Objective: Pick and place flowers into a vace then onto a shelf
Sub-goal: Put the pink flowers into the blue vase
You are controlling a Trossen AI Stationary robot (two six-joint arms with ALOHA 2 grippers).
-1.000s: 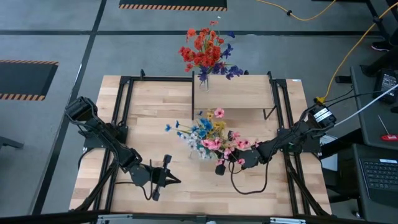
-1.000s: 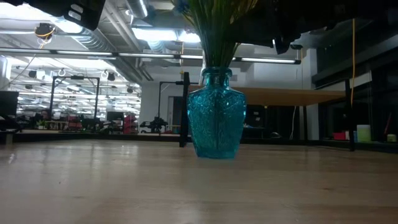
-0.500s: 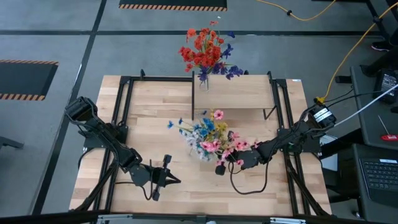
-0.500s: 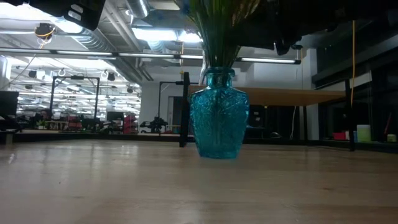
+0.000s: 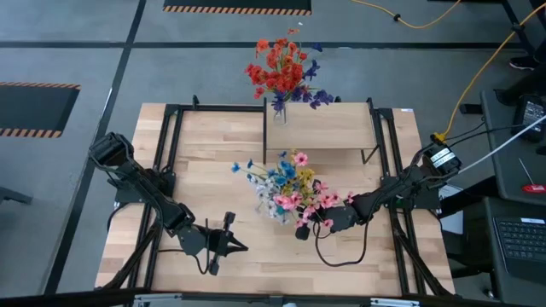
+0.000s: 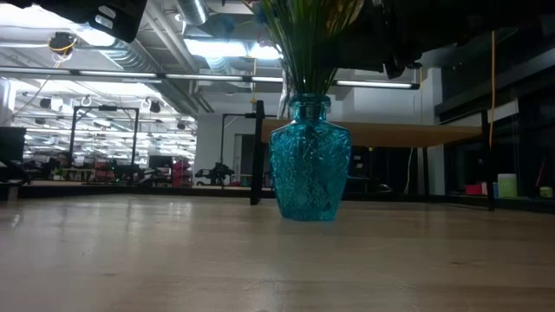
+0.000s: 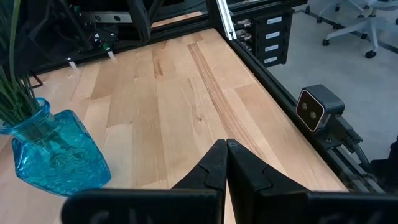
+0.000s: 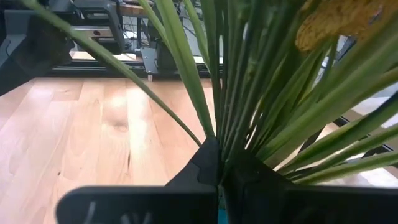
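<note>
Turquoise glass is what shows the change: the blue vase [image 6: 310,160] sits a little further to the right in the low view than it did a second ago, and from above the mixed bunch of flowers [image 5: 286,186] has stayed about where it was, short of the shelf [image 5: 324,126] at the far edge of the surface [image 5: 205,170]. In the low view its base looks at or barely off the wood; I cannot tell whether it is lifted or only sliding. The right gripper [image 5: 300,231] comes in from the right edge of the surface with its fingers shut; in its own wrist view the closed fingertips [image 8: 214,163] sit at the foot of the green stalks where they enter the vase neck, so it appears to be clamped on the stems or the rim, though which of the two cannot be made out. The left gripper [image 5: 230,246] waits near the front edge of the surface, closed on nothing, its fingers [image 7: 227,163] pressed together over bare wood with the vase off to one side. On the shelf's far edge a clear vase [image 5: 279,109] already carries a red and purple bunch [image 5: 281,70]. My reading is that the filling of this second vase is still going on and the carry to the shelf has not begun. The load is top-heavy and gripped high, so a swing or tilt seems the main risk.
</note>
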